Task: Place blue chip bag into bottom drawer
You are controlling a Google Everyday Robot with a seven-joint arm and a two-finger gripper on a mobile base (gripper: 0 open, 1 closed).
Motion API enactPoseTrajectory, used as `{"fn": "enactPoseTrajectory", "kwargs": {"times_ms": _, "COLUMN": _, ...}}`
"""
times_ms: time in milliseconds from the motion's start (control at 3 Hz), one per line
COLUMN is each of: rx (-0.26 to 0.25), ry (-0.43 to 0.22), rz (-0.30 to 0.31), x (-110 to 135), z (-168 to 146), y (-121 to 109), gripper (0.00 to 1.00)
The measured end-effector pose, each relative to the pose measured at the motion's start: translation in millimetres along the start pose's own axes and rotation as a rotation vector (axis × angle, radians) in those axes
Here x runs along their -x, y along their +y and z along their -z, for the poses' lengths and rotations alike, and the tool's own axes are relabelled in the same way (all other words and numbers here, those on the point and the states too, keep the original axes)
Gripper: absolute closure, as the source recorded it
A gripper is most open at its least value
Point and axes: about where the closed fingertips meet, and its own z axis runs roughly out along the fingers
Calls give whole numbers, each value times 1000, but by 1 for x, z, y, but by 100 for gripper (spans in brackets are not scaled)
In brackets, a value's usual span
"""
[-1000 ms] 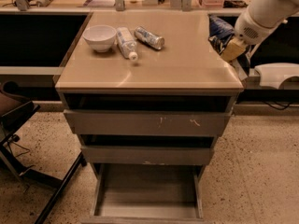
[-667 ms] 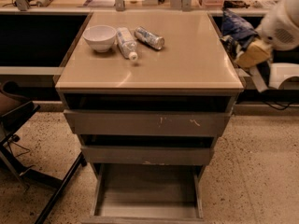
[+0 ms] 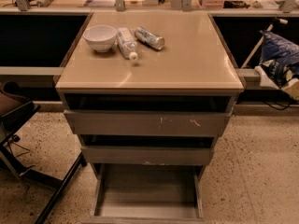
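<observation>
Camera view puts the blue chip bag (image 3: 280, 55) at the right edge of the frame, hanging clear of the table (image 3: 187, 73) and well above the bottom drawer (image 3: 147, 192), which stands pulled out at lower centre. Treat the bag as light, soft, crackly foil that crumples and may slip, so you do best to pinch a gathered fold near one end. Its long axis runs steeply, upper end toward the top of the frame and lower end down-right, where the gripper (image 3: 292, 86) sits half cut off, its fingers apparently clenched on the bag.
</observation>
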Motion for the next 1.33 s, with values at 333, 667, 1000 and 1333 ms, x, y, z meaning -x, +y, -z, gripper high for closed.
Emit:
{"fn": "enactPoseTrajectory", "kwargs": {"times_ms": 333, "rx": -1, "ry": -1, "rz": 0, "x": 0, "z": 0, "y": 0, "gripper": 100}}
{"fn": "enactPoseTrajectory", "kwargs": {"times_ms": 667, "rx": 1, "ry": -3, "rz": -21, "x": -13, "z": -16, "y": 17, "gripper": 100}}
{"fn": "enactPoseTrajectory", "kwargs": {"times_ms": 1000, "rx": -39, "ry": -11, "rz": -77, "x": -44, "z": -41, "y": 47, "gripper": 100}}
{"fn": "enactPoseTrajectory", "kwargs": {"times_ms": 1333, "rx": 40, "ry": 25, "rz": -153, "x": -88, "z": -109, "y": 78, "gripper": 100}}
